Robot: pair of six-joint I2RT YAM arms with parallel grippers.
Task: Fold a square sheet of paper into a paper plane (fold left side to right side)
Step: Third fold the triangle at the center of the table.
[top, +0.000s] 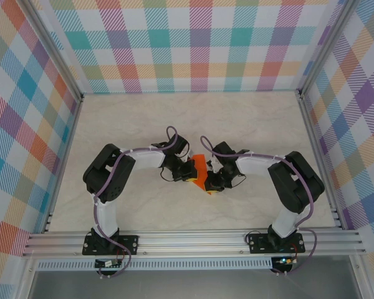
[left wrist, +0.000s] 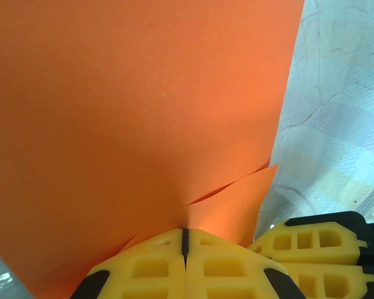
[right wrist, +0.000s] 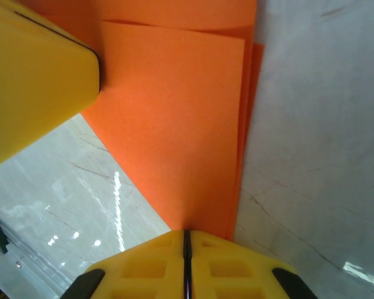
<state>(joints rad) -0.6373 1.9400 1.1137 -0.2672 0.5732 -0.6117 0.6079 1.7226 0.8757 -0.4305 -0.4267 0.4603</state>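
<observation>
The square sheet of paper (top: 200, 168), bright orange and folded into overlapping layers, is held just above the table between both arms. My left gripper (top: 188, 170) is shut on its left edge. In the left wrist view the paper (left wrist: 143, 112) rises from the closed left gripper (left wrist: 185, 240), with two layers parting just above the jaws. My right gripper (top: 213, 183) is shut on the paper's near right edge. In the right wrist view the layered paper (right wrist: 181, 124) runs up from the closed right gripper (right wrist: 187, 240). The paper plane is being folded from this sheet.
The marble-look tabletop (top: 193, 118) is ringed by checked walls and an aluminium frame (top: 193, 240). A yellow finger (right wrist: 37, 75) of the left gripper sits top left in the right wrist view. The right gripper's fingers (left wrist: 311, 243) crowd the left wrist view's lower right.
</observation>
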